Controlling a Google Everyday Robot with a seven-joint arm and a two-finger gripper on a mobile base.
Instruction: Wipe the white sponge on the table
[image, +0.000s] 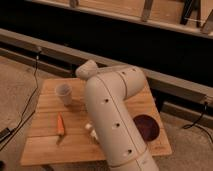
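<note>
Table (45, 150) stood in front of a long rail (30, 42) that ran left to right behind it. Arm (112, 120) stood over the table's middle, from near edge to far edge. Gripper was hidden somewhere behind the arm. Cup (64, 93) sat at far left of the top. Carrot (60, 125) lay in front of the cup. Small item (90, 129) lay against the arm's left side, partly covered. Round disc (146, 125) lay right of the arm. Cable (35, 75) hung left of the table.

The arm (112, 115) reaches across the middle of the table (42, 150). The gripper is out of sight, hidden by the arm. A pale cup (64, 93) stands upright at rear left. An orange item (60, 125) lies front left. A white object (90, 131) shows partly, against the arm. A dark red disc (147, 126) lies at right.
</note>
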